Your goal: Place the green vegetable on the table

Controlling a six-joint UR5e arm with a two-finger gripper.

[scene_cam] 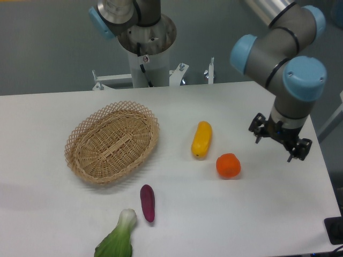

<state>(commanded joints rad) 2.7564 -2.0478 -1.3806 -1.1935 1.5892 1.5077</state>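
A: At the front edge of the table (64, 214), left of middle, lies the green vegetable (119, 240) — already on the white top, just beside the purple piece (147, 202).

B: And the gripper (280, 142)?

A: Far across, near the right edge, fingers apart and empty, I think.

B: Its long axis?

A: Pale stem up toward the basket (112, 141), leaves running off the front edge.

Grey arm (278, 45); blue joint caps
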